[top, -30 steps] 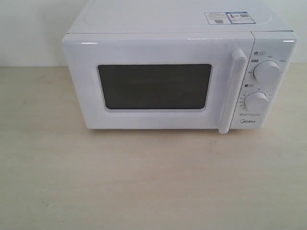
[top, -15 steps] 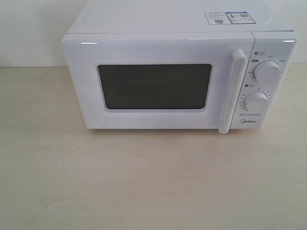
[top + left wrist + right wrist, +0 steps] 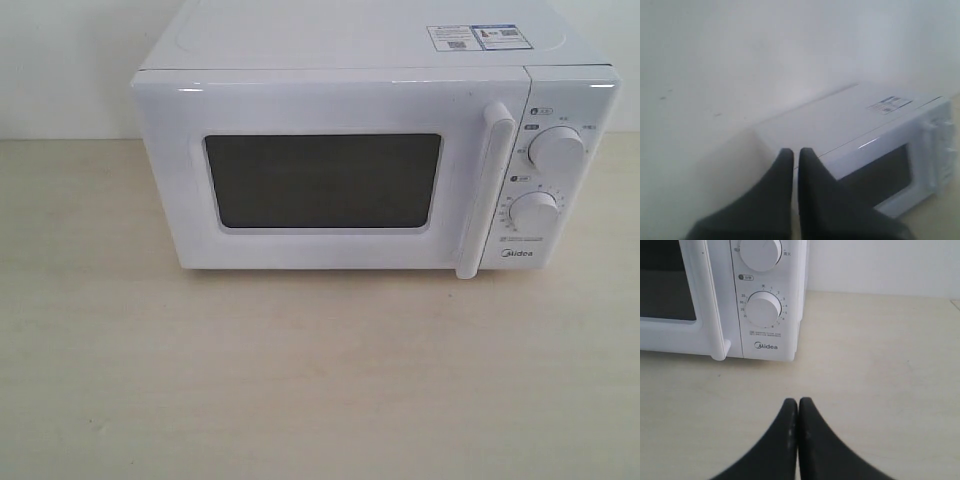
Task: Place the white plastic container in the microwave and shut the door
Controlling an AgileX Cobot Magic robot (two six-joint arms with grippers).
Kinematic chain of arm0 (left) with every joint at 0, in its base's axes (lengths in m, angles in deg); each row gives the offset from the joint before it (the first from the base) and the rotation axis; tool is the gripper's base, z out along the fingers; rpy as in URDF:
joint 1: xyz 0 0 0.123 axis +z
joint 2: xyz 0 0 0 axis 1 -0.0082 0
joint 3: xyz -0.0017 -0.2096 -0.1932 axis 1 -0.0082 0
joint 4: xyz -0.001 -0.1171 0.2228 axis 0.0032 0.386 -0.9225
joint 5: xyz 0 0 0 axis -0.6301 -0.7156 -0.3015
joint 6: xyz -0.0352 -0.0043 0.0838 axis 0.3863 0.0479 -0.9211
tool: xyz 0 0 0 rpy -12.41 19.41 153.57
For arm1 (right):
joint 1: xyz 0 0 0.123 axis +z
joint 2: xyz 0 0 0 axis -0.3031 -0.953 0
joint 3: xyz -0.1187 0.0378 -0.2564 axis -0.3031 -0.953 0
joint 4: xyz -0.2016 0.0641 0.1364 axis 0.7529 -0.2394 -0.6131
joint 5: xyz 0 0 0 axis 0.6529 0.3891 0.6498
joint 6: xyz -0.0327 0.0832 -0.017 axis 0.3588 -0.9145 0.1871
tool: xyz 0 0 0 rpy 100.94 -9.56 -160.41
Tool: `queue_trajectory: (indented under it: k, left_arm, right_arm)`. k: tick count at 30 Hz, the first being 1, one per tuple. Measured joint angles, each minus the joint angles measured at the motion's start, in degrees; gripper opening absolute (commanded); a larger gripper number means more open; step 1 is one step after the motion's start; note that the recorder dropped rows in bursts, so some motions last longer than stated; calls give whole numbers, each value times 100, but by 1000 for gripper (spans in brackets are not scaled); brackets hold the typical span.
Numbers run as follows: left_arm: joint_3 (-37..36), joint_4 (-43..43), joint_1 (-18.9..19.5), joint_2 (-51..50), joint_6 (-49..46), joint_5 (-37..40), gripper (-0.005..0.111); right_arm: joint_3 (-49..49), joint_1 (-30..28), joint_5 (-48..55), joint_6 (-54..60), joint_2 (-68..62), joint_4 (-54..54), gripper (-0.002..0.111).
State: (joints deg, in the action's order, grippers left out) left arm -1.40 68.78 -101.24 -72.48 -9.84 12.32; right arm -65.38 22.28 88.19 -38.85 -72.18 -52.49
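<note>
The white microwave (image 3: 375, 160) stands at the back of the table with its door (image 3: 320, 170) shut; the dark window and white bar handle (image 3: 480, 190) face me. The white plastic container is out of view in every frame. Neither gripper shows in the exterior view. In the left wrist view my left gripper (image 3: 796, 152) is shut and empty, off the microwave's (image 3: 865, 130) hinge-side corner. In the right wrist view my right gripper (image 3: 798, 402) is shut and empty above the table, in front of the dial panel (image 3: 765, 310).
The pale wooden table (image 3: 320, 380) stretches in front of the microwave and to both its sides. A white wall (image 3: 60, 60) rises behind. Two stickers (image 3: 470, 37) lie on the microwave's top.
</note>
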Motion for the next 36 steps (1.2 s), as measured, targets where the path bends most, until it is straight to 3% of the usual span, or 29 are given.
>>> queue_trajectory:
  k: [6, 11, 15, 27, 36]
  left_arm:
    - [-2002, -542, 505, 1216, 101, -1168, 4]
    - [-3619, -592, 565, 1834, 114, -2310, 4]
    - [-4497, -549, 565, 2018, 114, -2758, 4]
    - [-5496, -549, 565, 2185, 251, -3338, 4]
    - [-5556, -549, 575, 2185, 650, -2790, 4]
  right_arm:
    - [0, 0, 0, 0, 0, 0, 0]
    - [0, 0, 0, 0, 0, 0, 0]
    - [0, 0, 0, 0, 0, 0, 0]
    - [0, 0, 0, 0, 0, 0, 0]
    - [0, 0, 0, 0, 0, 0, 0]
